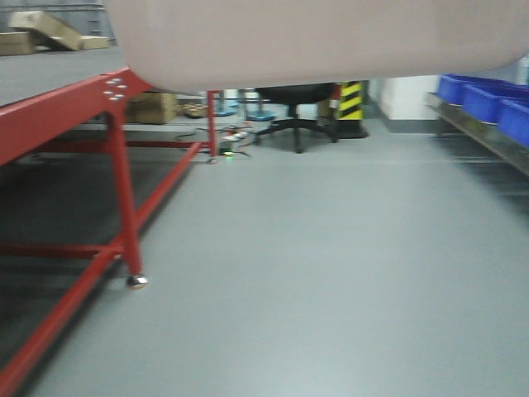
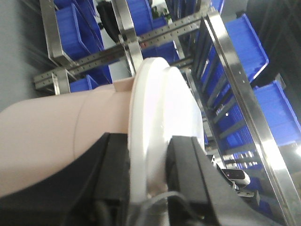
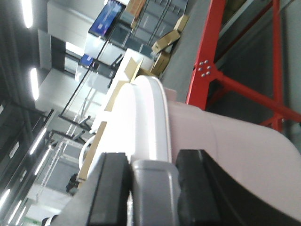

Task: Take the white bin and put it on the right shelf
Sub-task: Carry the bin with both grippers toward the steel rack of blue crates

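The white bin (image 1: 314, 41) is held aloft between both arms, its pinkish underside filling the top of the front view above the grey floor (image 1: 331, 273). The left fingers (image 2: 188, 165) are clenched on the rim of the white lid (image 2: 160, 117), one black pad on each side. The right fingers (image 3: 110, 188) are clamped around the grey handle (image 3: 153, 188) at the opposite end. The right shelf (image 2: 244, 106) — loaded with blue crates (image 2: 244, 52) — is seen behind the lid, and a red-framed surface (image 1: 58, 103) stands at the left.

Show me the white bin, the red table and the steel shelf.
white bin (image 1: 314, 41), front view, its body.
red table (image 1: 122, 190), front view, front leg.
steel shelf (image 2: 247, 103), left wrist view, long rail.
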